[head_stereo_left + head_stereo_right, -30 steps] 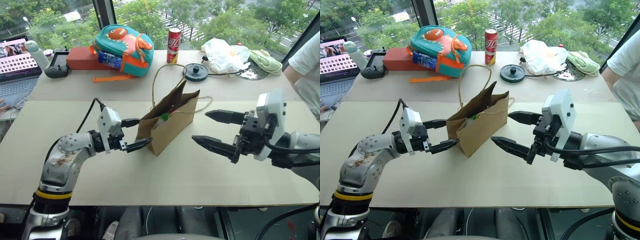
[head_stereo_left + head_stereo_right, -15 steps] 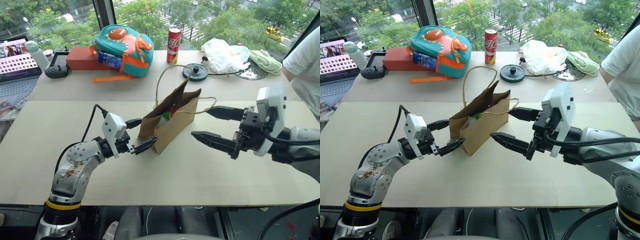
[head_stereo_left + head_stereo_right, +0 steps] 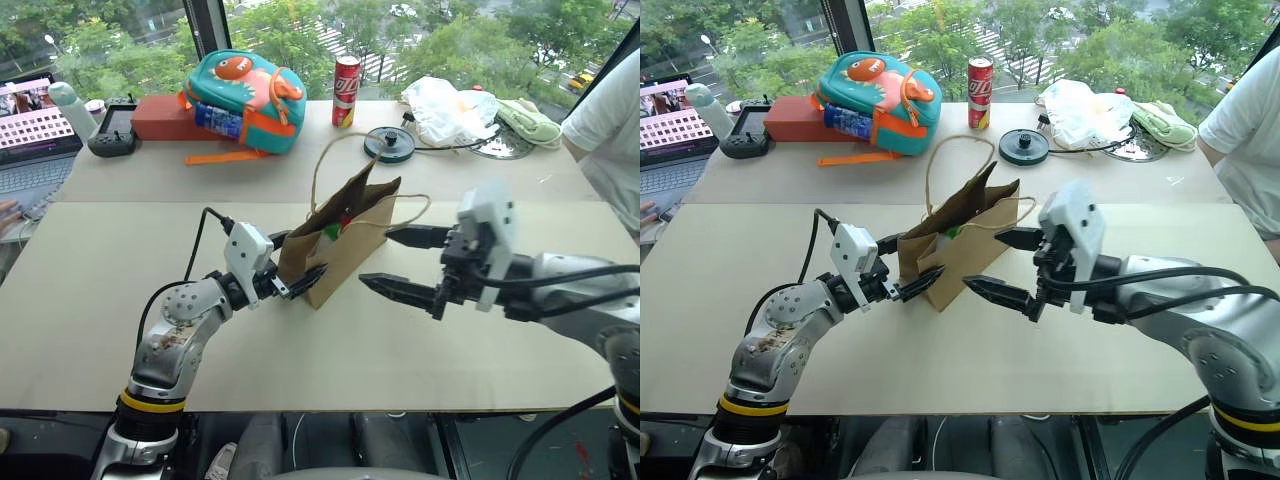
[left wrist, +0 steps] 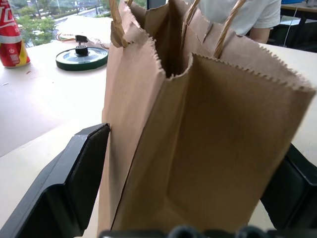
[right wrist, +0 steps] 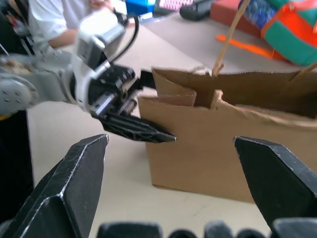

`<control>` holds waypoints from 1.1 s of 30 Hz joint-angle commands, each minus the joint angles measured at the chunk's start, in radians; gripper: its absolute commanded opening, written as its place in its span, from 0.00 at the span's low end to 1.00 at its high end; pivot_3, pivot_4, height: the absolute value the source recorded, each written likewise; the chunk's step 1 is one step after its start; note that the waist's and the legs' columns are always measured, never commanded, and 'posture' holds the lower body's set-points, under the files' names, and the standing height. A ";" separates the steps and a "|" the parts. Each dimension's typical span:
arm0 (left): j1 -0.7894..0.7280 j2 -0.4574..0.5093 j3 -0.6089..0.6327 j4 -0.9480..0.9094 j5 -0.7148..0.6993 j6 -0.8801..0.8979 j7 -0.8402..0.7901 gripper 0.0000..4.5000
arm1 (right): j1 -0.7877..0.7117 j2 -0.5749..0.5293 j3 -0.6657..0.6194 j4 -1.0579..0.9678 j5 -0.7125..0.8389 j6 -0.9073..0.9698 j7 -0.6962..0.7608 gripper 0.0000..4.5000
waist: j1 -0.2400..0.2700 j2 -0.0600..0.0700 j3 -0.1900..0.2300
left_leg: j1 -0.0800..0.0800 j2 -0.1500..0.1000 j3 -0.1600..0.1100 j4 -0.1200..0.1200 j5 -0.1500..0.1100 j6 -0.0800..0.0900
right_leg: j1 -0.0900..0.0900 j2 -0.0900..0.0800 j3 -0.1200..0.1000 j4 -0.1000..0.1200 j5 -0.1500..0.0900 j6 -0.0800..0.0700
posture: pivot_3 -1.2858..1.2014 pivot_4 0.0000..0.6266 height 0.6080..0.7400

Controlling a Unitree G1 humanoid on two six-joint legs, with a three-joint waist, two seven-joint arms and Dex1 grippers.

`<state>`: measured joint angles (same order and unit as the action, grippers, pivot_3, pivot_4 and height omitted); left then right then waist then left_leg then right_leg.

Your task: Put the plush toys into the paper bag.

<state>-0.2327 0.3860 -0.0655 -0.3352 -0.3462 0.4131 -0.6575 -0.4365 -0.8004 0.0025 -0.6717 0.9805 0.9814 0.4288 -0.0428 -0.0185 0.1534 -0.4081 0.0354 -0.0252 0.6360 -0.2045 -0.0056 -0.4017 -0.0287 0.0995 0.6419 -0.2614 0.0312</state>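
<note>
The brown paper bag (image 3: 345, 255) stands upright and open in the middle of the table. A red and green plush toy (image 3: 335, 228) peeks out of its mouth. My left gripper (image 3: 297, 260) is open, with one finger on each side of the bag's narrow left end; in the left wrist view the bag (image 4: 198, 134) fills the gap between the black fingers (image 4: 69, 183). My right gripper (image 3: 398, 262) is open too, level, its tips just off the bag's right end. The right wrist view shows the bag (image 5: 223, 144) ahead and the left gripper (image 5: 130, 116) at its far end.
At the back of the table (image 3: 120, 250) lie a teal and orange dinosaur backpack (image 3: 245, 90), a red can (image 3: 347, 90), a black disc (image 3: 390, 145), a white plastic bag (image 3: 450, 105) and a laptop (image 3: 35, 120). A person in a white shirt (image 3: 610, 130) stands at the right.
My left gripper has moved right, and its fingers now flank the bag's end. My right gripper has come left and down, close to the bag's other end.
</note>
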 commanded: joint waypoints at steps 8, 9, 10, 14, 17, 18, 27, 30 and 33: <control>-0.039 0.017 0.002 0.029 -0.006 -0.027 -0.040 0.96 | -0.148 0.216 0.237 0.214 -0.334 -0.074 -0.060 1.00 | 0.001 0.000 0.000 | -0.001 0.000 0.000 0.000 0.000 0.000 | 0.000 0.000 0.000 0.000 0.000 0.000 | 0.52 0.24 0.99; -0.044 0.019 0.000 0.035 -0.006 -0.025 -0.045 0.96 | -0.156 0.245 0.229 0.226 -0.337 -0.078 -0.062 1.00 | 0.001 0.000 0.000 | -0.001 0.000 0.000 0.000 0.000 0.000 | 0.000 0.000 0.000 0.000 0.000 0.000 | 0.52 0.24 0.99; -0.048 0.021 0.000 0.042 -0.004 -0.026 -0.047 0.96 | -0.163 0.267 0.225 0.231 -0.342 -0.078 -0.058 1.00 | 0.001 0.000 0.000 | -0.001 0.000 0.000 0.000 0.000 0.000 | -0.001 0.000 0.000 0.000 0.000 0.000 | 0.52 0.24 0.99; -0.060 0.025 -0.006 0.063 0.007 -0.033 -0.053 0.96 | -0.185 0.319 0.230 0.258 -0.384 -0.075 -0.047 1.00 | 0.001 0.000 0.000 | -0.001 0.000 0.000 0.000 0.000 0.000 | -0.001 -0.001 0.000 0.000 0.000 -0.001 | 0.52 0.24 0.99; -0.063 0.029 -0.004 0.076 0.005 -0.043 -0.065 0.96 | -0.194 0.343 0.226 0.265 -0.404 -0.071 -0.038 1.00 | 0.001 0.000 0.000 | -0.001 -0.001 0.000 0.000 0.000 0.000 | -0.001 -0.001 0.000 0.000 0.000 -0.001 | 0.52 0.24 0.99; -0.063 0.030 -0.002 0.081 0.006 -0.049 -0.069 0.96 | -0.194 0.347 0.223 0.265 -0.409 -0.070 -0.034 1.00 | 0.001 0.000 0.000 | -0.001 0.000 0.000 0.000 0.000 0.000 | -0.001 -0.001 0.000 0.000 0.000 -0.001 | 0.52 0.24 0.99; -0.077 0.018 0.005 0.115 -0.003 -0.047 -0.067 0.96 | -0.171 0.339 0.190 0.233 -0.422 -0.052 0.004 1.00 | 0.000 0.000 0.000 | -0.001 0.000 0.000 0.000 0.000 0.000 | -0.001 -0.001 0.000 0.001 0.000 -0.001 | 0.52 0.24 0.99; -0.076 0.013 0.005 0.114 -0.015 -0.037 -0.071 0.91 | -0.163 0.328 0.179 0.222 -0.422 -0.047 0.016 1.00 | 0.000 0.000 0.000 | -0.001 0.000 0.000 0.000 0.000 0.000 | -0.001 -0.001 0.000 0.001 0.000 -0.001 | 0.52 0.24 0.99; -0.074 0.014 0.008 0.115 -0.025 -0.031 -0.077 0.73 | -0.160 0.325 0.171 0.217 -0.421 -0.042 0.019 1.00 | 0.000 0.000 0.000 | -0.001 0.000 0.000 0.000 0.000 0.000 | -0.001 -0.001 0.000 0.001 0.000 -0.001 | 0.52 0.24 0.99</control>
<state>-0.3038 0.4001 -0.0436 -0.2051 -0.3565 0.3762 -0.7191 -0.5816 -0.4817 0.2155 -0.3922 0.5533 0.9496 0.4383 -0.0424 -0.0184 0.1534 -0.4090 0.0350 -0.0256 0.6356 -0.2045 -0.0057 -0.4025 -0.0294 0.0990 0.6425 -0.2609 0.0306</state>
